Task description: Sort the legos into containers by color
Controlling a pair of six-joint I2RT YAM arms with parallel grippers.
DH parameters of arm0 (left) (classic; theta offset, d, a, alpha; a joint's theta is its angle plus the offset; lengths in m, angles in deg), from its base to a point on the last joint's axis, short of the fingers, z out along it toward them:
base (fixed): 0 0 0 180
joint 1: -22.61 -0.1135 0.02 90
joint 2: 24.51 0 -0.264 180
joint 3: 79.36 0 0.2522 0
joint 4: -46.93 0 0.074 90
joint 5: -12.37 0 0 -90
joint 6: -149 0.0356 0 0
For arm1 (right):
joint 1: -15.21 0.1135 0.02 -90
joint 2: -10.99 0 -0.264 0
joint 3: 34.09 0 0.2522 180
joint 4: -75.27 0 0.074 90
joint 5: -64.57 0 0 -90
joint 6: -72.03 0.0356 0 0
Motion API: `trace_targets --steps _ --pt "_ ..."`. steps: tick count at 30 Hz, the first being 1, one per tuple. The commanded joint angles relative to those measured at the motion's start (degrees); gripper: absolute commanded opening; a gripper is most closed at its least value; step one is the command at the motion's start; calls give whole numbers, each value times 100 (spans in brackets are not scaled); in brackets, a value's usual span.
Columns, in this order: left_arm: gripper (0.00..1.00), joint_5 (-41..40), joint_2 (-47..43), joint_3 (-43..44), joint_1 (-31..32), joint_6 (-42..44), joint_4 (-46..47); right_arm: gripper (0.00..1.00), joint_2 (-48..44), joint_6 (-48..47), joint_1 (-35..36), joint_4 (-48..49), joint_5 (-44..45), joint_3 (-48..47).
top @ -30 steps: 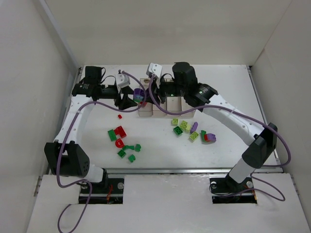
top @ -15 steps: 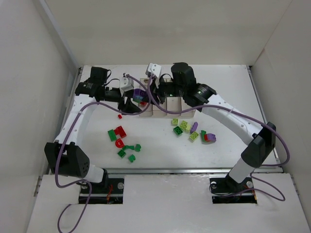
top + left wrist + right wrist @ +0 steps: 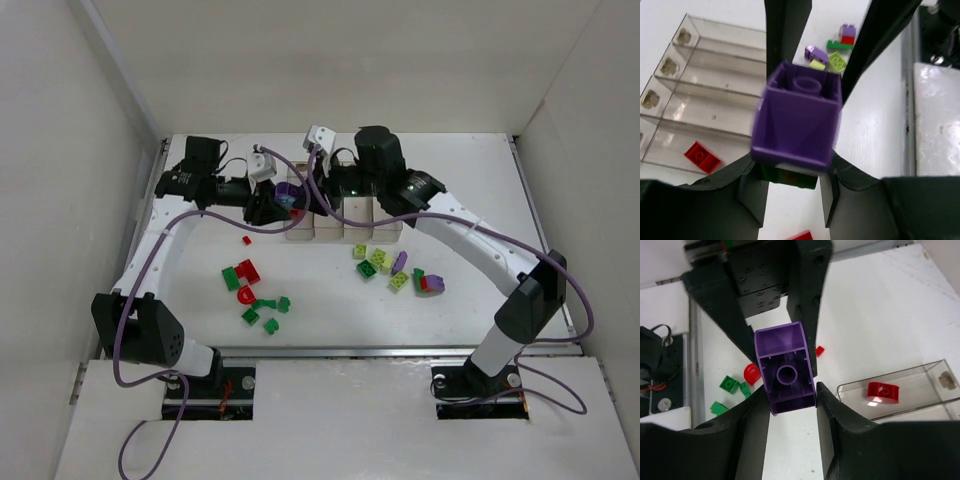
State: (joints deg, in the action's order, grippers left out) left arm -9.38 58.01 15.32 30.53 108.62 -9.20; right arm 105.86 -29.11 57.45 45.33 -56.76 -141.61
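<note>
Purple brick shared between both arms above the bench [image 3: 330, 295], beside the containers [image 3: 715, 65].
We judge this a pulling apart of two joined bricks. The right gripper [image 3: 791, 390] has its jaws clamped on the purple brick [image 3: 797, 117]. The left gripper [image 3: 792, 162] bites the brick joined to it. Next, both sides must pull apart and the right carry the purple one to a container without red. A green scrap [image 3: 787, 178] beneath is that other brick.

The left arm [image 3: 150, 250] and right arm [image 3: 470, 240] reach toward the counter's [image 3: 480, 170] 12 o'clock side, over the containers [image 3: 345, 228]. The left jaws and right jaws meet at a purple brick [image 3: 287, 190]. Red and dark green legos [image 3: 250, 285] lie at 8 o'clock. Yellow-green and purple legos [image 3: 395, 268] lie at 4 o'clock. A tiny red piece [image 3: 247, 240] lies apart.
</note>
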Motion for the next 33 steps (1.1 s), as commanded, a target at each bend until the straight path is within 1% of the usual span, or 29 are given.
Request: trace_targets --steps 1,2,3,4,5,6,8,10,12,13,16,18,20,21,23,24,26,28,29,33 --pt "0 -442 -218 -357 25 -76 158 0 206 918 -713 326 540 -178" --pt "0 -592 -219 -497 25 -137 272 0 207 1181 -935 431 601 13" --pt "0 -889 -280 -647 -79 -268 395 0 277 1784 -1154 667 654 120" --pt "0 -1049 -280 -935 -80 -722 553 0 278 2069 -1357 739 820 190" --pt "0 -1207 -280 -1069 -176 -952 885 0 365 2289 -1620 740 943 191" --pt "0 -1330 -280 -1174 -255 -1146 1028 0 453 2509 -1683 740 1067 191" --pt "0 -1586 -280 -1324 -256 -1576 1378 0 576 2660 -1684 740 1487 191" --pt "0 -1700 -333 -1404 -256 -1832 1625 0 997 3027 -1632 740 1761 16" --pt "0 -1849 -333 -1457 -256 -2166 2020 0 1383 3239 -1631 556 1815 -316" --pt "0 -1937 -333 -1457 -256 -2272 2022 0 1777 3388 -1631 303 1893 -467" --pt "0 -2228 -272 -1386 -195 -2273 2084 0 2210 3478 -1631 -60 2122 -854" --pt "0 -2281 -272 -1386 -195 -2273 2084 0 2342 3531 -1631 88 2070 -855" --pt "0 -2281 -219 -1386 -142 -2273 2084 5 2395 3531 -1570 168 2070 -793" --pt "0 -2281 -219 -1386 -142 -2273 2084 8 2492 3531 -1570 168 2070 -880" --pt "0 -2281 -157 -1334 -81 -2273 2136 30 2624 3469 -1570 -15 1983 -1134" --pt "0 -2333 -96 -1334 -28 -2273 2136 44 2746 3408 -1570 -190 1982 -1206" --pt "0 -2334 -35 -1194 33 -2212 2189 62 2800 3346 -1570 -323 1780 -1329" --pt "0 -2334 36 -1088 104 -2212 2189 67 2800 3276 -1570 -377 1727 -1382" --pt "0 -2386 132 -957 165 -2159 2189 72 2800 3215 -1570 -429 1727 -1382" --pt "0 -2526 483 -509 324 -2159 2242 84 2476 3161 -1570 -368 1903 -1382"
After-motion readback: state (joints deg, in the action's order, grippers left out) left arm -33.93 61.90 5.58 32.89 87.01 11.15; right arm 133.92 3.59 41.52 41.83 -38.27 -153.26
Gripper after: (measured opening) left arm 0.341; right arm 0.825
